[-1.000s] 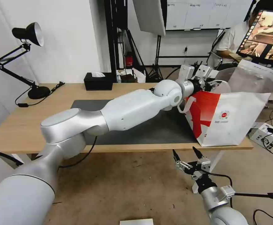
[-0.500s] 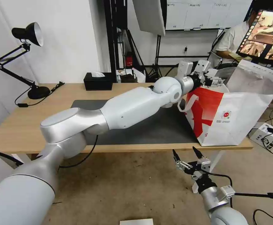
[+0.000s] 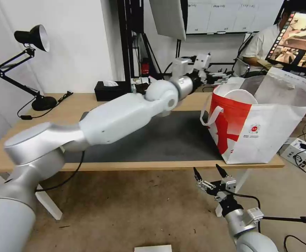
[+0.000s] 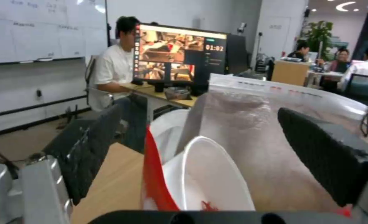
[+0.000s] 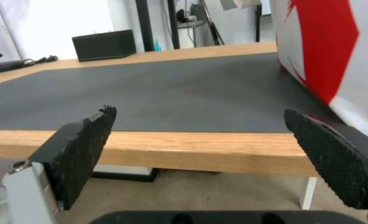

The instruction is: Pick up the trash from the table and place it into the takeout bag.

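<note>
The takeout bag stands open at the right end of the table, its foil lining showing. A white bowl leans tilted inside the bag's mouth, with a red smear on its inner wall. My left gripper hovers open and empty just left of and above the bag's rim, and the left wrist view looks between its fingers at the bowl. My right gripper is held open and empty in front of the table's front edge, facing the dark mat and the bag's red side.
A black desk lamp stands at the table's far left and a black tissue box at its back edge. The dark mat covers the middle. Behind the bag are a monitor and a seated person. A box lies on the floor at right.
My left arm has swung back to the left and upward, taking its gripper out of the bag's mouth. The white bowl now shows inside the bag. The right arm has not moved.
</note>
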